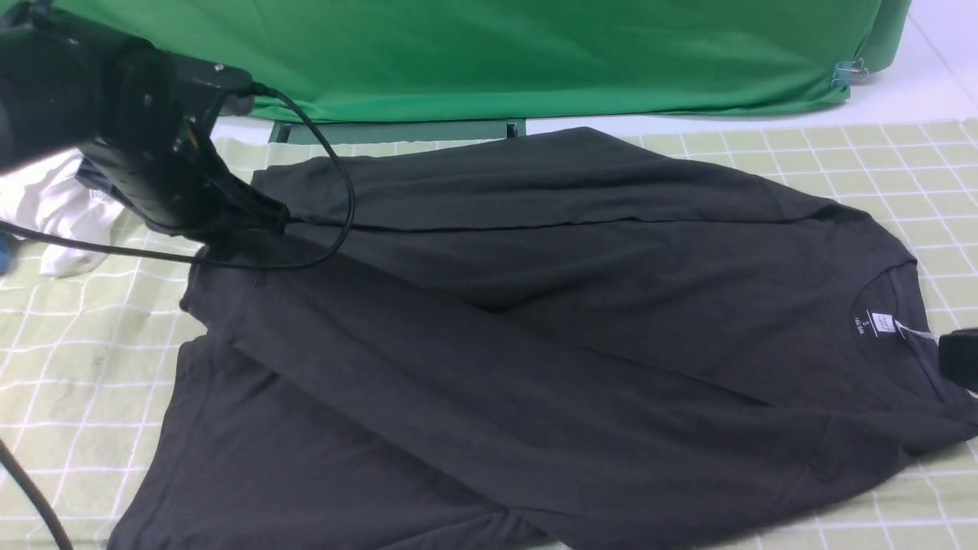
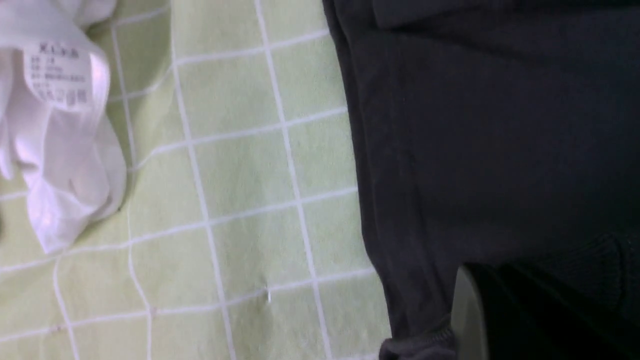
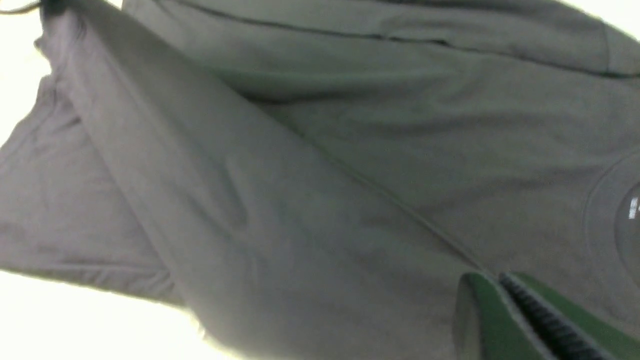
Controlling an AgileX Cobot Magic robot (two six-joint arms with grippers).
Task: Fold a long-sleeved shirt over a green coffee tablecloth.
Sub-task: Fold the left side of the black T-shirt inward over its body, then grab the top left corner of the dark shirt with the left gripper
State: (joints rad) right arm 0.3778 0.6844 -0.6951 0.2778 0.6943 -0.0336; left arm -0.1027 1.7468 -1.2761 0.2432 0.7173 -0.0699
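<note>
The shirt (image 1: 535, 328) lies spread over the middle of the front view and covers most of the tablecloth (image 1: 76, 367). Its collar and white neck label (image 1: 882, 322) are near the right edge and its hem is at the lower left. One sleeve runs diagonally across the body from the lower right to the upper left; the other lies folded along the far edge. At the upper left, the left gripper (image 1: 263, 221) sits on the diagonal sleeve's end, its fingers (image 2: 467, 310) pressed together on the dark ribbed cloth. The right gripper (image 1: 961, 357) peeks in at the right edge, just beside the collar. Its green fingers (image 3: 475, 310) stand close together over the shirt, but they pinch nothing. A white garment (image 1: 61, 214) lies on the tablecloth at the left edge. A deep-green backdrop (image 1: 535, 53) spans the top, with a clip (image 1: 848, 74) at its right end.
</note>
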